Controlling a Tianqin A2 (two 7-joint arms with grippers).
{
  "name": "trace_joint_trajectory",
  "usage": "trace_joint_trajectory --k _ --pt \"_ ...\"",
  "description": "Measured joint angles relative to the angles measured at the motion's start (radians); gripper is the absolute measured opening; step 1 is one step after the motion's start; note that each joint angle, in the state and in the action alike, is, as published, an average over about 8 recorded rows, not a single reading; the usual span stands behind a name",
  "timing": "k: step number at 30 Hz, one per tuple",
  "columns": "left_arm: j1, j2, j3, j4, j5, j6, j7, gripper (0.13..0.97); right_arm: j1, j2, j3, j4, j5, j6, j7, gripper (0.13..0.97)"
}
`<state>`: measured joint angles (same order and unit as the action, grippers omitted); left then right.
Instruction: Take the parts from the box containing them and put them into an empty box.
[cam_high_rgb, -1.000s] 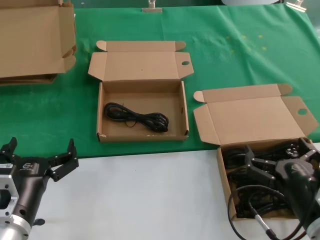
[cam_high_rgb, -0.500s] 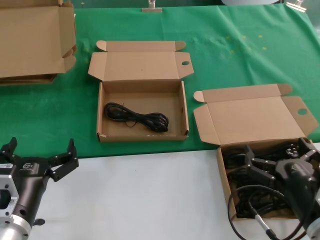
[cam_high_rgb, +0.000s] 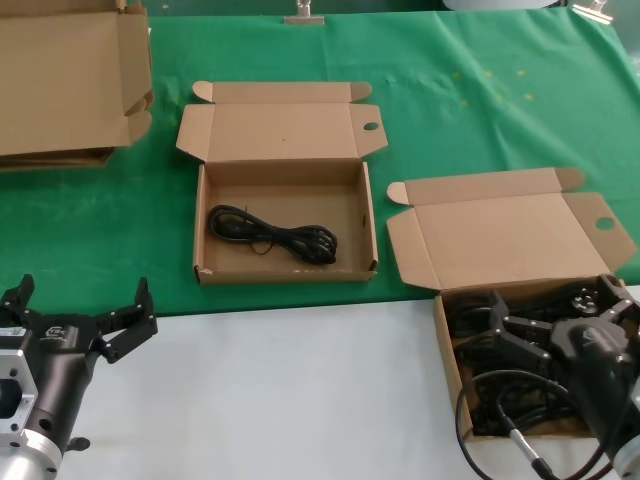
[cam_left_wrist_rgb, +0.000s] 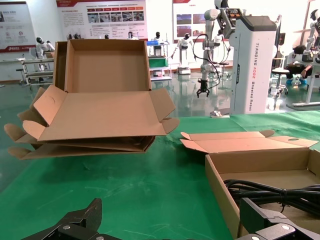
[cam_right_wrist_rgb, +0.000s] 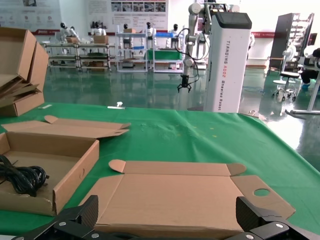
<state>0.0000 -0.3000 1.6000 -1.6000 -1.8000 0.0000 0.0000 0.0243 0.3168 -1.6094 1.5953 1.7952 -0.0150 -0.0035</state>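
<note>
Bright hall w/ glossy green floor (cam_right_wrist_rgb: 125, 85), wall posters (cam_left_wrist_rgb: 100, 15), metal shelving (cam_right_wrist_rgb: 135, 52).

A white machine cabinet (cam_left_wrist_rgb: 252, 60) behind the table carries vertical black lettering reading "TIANQING" with a model code too small to be sure of. Wall posters (cam_left_wrist_rgb: 102, 14) bear print too small to read.

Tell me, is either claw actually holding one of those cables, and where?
Nothing is held. The right gripper, jaws open, sits over the cables in their box; the left gripper is open, parked.
</note>
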Motion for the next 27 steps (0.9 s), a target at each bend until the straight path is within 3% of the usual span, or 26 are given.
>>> trace_joint_trajectory --k 27 --pt "0.0 0.0 0.0 0.0 0.0 0.0 0.0 0.966 0.0 0.0 0.0 0.0 0.0 0.0 0.0 0.966"
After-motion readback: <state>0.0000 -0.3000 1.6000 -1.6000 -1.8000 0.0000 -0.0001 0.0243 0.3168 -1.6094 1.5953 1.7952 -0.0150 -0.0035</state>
